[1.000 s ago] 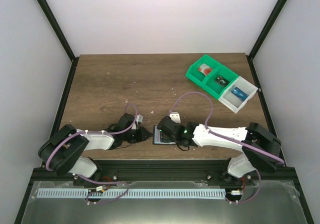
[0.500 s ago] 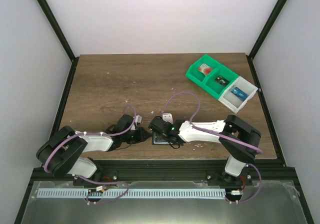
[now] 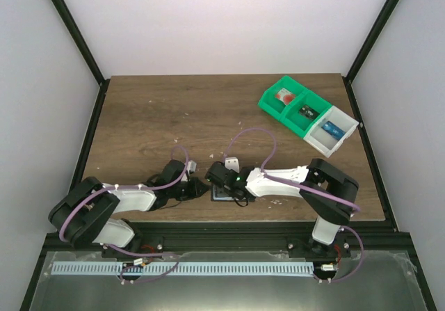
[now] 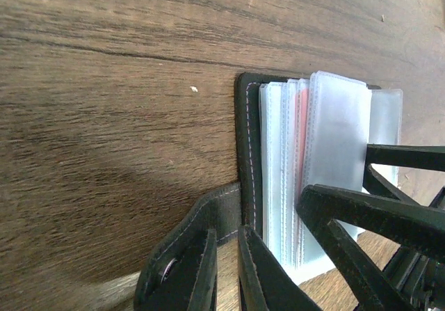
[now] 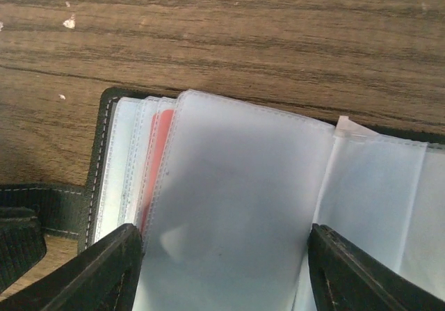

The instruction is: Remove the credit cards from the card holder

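Black fingers of the right gripper (image 5: pixel 224 255) are spread wide, one on each side of a frosted plastic sleeve (image 5: pixel 236 179) that stands up out of the open card holder (image 5: pixel 104 137). They sit right at the sleeve's two edges, but I can't tell if they actually touch it. My guess is it's lined up like that to get at one page and whatever's inside, rather than grabbing the whole stack.

The left gripper (image 4: pixel 228 273) is the opposite. Its jaws are pressed nearly together down at the holder's black side tab (image 4: pixel 212 210), and it looks like it's pinching that strap. That makes sense as an anchor, so the light holder doesn't slide on the table (image 5: pixel 278 26) when the other arm pulls.

The holder lies flat near the front edge of the wooden table, between the two arms. The credit cards (image 5: pixel 158 151) aren't out yet, and I only see a reddish one tucked in a sleeve by the holder's stitched edge. The green and white bins (image 3: pixel 306 113) sit well apart, over at the far right.
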`<state>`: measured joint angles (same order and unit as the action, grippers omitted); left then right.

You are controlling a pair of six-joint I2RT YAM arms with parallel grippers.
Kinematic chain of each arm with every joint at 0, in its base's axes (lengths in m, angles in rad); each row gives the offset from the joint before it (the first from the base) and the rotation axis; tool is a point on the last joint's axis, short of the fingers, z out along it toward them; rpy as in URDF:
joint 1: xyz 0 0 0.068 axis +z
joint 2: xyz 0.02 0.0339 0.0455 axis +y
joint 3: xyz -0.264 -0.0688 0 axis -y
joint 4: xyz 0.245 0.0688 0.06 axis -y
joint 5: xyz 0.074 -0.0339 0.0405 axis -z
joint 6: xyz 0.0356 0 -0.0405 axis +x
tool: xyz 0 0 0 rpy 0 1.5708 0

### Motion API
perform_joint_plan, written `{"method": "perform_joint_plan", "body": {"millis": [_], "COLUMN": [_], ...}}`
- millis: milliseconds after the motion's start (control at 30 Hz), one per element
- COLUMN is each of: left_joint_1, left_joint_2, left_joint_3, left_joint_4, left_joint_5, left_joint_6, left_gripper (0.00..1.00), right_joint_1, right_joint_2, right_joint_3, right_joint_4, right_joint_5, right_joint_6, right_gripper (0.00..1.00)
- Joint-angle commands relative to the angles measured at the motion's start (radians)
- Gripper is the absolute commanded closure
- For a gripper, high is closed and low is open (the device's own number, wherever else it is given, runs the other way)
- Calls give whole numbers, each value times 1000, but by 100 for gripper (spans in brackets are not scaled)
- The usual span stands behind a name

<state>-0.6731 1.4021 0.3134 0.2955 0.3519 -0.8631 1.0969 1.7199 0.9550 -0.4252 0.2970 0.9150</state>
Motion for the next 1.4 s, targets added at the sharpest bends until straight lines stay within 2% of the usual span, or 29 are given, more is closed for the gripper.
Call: {"method": "perform_joint_plan", "body": {"millis": [0,100,1033,1367], "left_joint_1": [0,0,0,1], "left_joint_2": [30,46,69,71], "left_joint_3": [-41,-43,-40,-32], "left_joint_4": [-123,-119,-136,-146], "left_joint_5": [-69,-78,-104,-104], "left_joint_6": [11,12,17,17], "left_gripper": [87,87,87,87], "right_joint_1": [6,7,8,7], "right_joint_2": [12,-1,-22,-106], "right_joint_3": [3,-8,-23,-58], "right_joint_4": [-75,-94,-240,-290], "right_joint_5": [52,70,146,155], "right_joint_6": [24,30,61,81], "right_gripper": [36,38,38,38]}}
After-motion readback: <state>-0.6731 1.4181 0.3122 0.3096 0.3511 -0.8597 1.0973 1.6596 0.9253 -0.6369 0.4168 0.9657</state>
